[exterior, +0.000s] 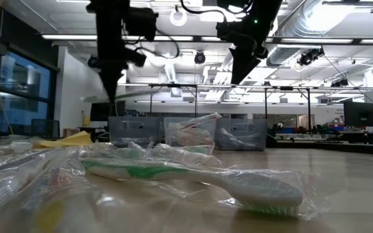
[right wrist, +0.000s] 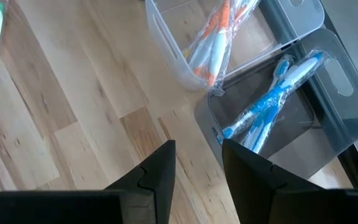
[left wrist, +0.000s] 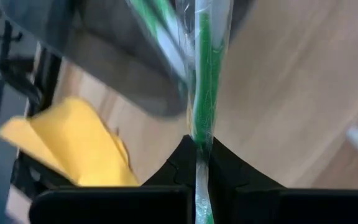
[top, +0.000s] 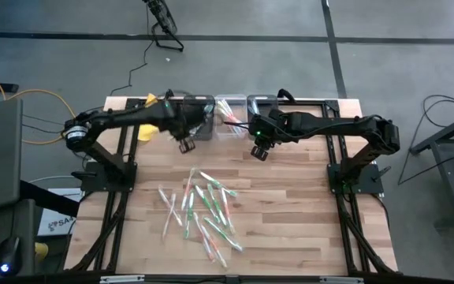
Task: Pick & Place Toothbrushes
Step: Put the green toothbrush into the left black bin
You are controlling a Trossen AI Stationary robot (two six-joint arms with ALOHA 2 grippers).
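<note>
Several wrapped toothbrushes (top: 203, 209), white with green or pink, lie loose in the middle of the wooden table (top: 306, 229). My left gripper (top: 186, 144) hangs at the far left by a grey bin (left wrist: 117, 68) that holds green toothbrushes, and it is shut on one green toothbrush (left wrist: 204, 93) in clear wrap. My right gripper (right wrist: 197, 168) hovers open and empty above the table, just short of the bins. A clear bin (right wrist: 173, 56) holds orange toothbrushes and a grey bin (right wrist: 303, 106) holds blue ones. My left gripper pinches the wrapped green toothbrush's shaft (left wrist: 201, 146) between its two fingers (left wrist: 229, 171). The fingers slant steeply down from above. The brush runs on past the fingertips toward the grey bin and is lifted clear of the table.
Three bins stand in a row at the table's far edge (top: 231, 117). A yellow cloth (left wrist: 73, 143) lies at the far left beside the grey bin. Bare wood lies between the bins and the pile, and to the pile's right.
</note>
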